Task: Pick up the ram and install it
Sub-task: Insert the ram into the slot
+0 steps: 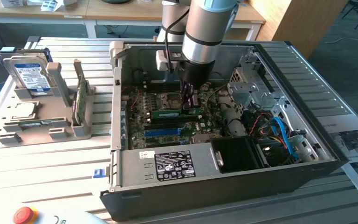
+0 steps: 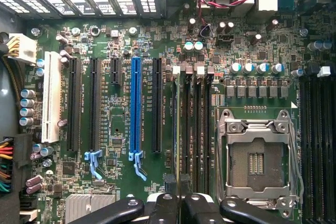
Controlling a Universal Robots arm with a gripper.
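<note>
The arm reaches straight down into the open black metal computer case (image 1: 229, 193), which stands on the pale slatted metal desk (image 1: 42, 163); its black two-fingered hand (image 1: 190, 107) is low over the green motherboard (image 1: 138, 116), just beside the square silver processor socket (image 1: 173, 99); in the wrist view the hand (image 2: 177, 198) is closed, its fingers drawn close with a thin gap between them, over one end of the row of black memory slots (image 2: 192, 129), which lie between the long bright-blue expansion slot (image 2: 135, 108) and the socket (image 2: 257, 156); the ram (image 1: 166, 113), a long narrow green circuit-board stick, sits inside the case along the line of those slots, running from the fingertips towards the exterior view's left (whether the fingers pinch its near end or only touch it cannot be told, nor how deep it sits in a slot); beside the case, on the exterior view's left, a grey plastic tray (image 1: 73, 130) carries an upright silver hard drive with a blue label (image 1: 33, 77) and a taller green card standing on edge (image 1: 79, 100).
</note>
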